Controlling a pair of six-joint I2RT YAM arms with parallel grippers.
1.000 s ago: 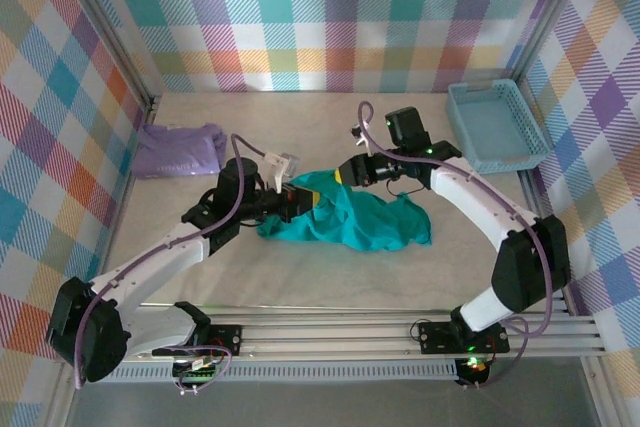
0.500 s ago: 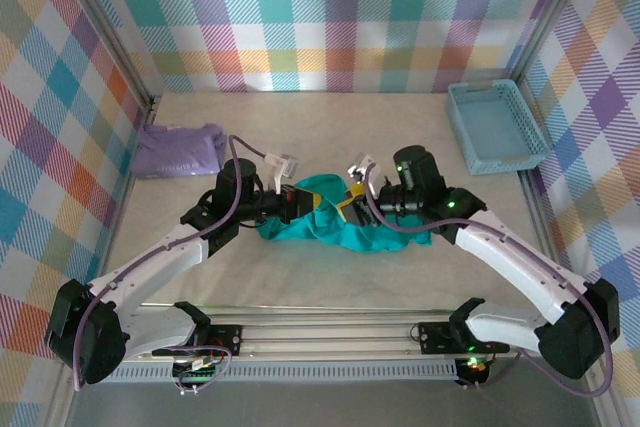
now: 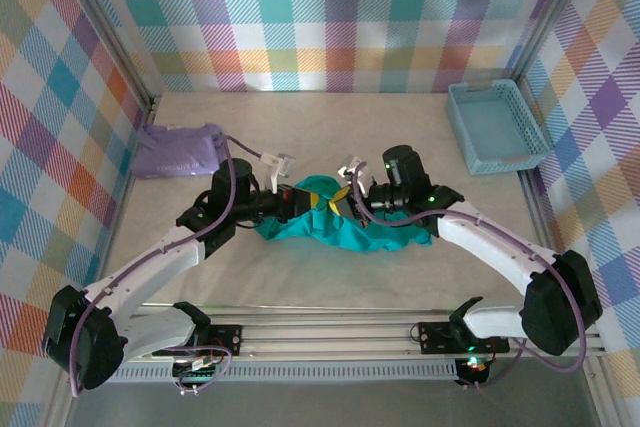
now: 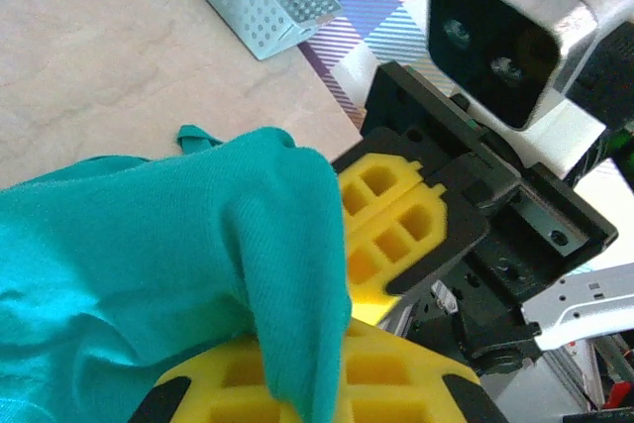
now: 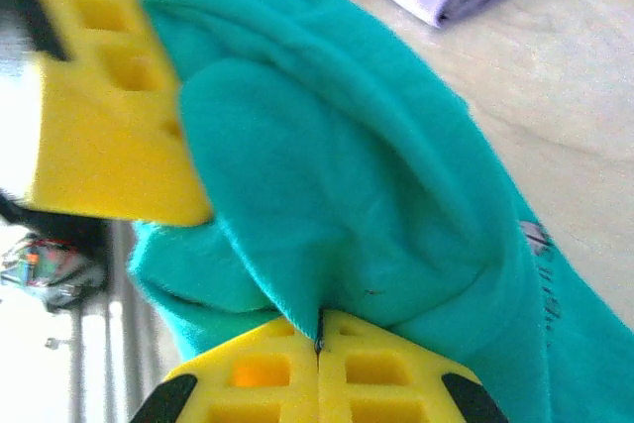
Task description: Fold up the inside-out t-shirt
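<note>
Lab test cell: plaid backdrop walls (image 3: 330,17), aluminium frame rail (image 3: 400,332).

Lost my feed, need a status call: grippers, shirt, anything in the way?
Both shut on the t-shirt: left gripper, right gripper, tips close together. Shirt bunched, not folded. Purple garment and basket well aside.

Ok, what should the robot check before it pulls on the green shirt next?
1. Left gripper has hold of the t-shirt: ok, cloth is pinched between its fingers.
2. Right gripper has hold: ok, shut on a fold of the cloth.
3. Room between the two grippers: not ok, they sit almost nose to nose.
4. T-shirt lying flat: not ok, it is bunched in a heap.
5. Lavender garment out of the way: ok, it lies apart at the far left.
6. Blue basket out of the way: ok, it stands apart at the far right.
</note>
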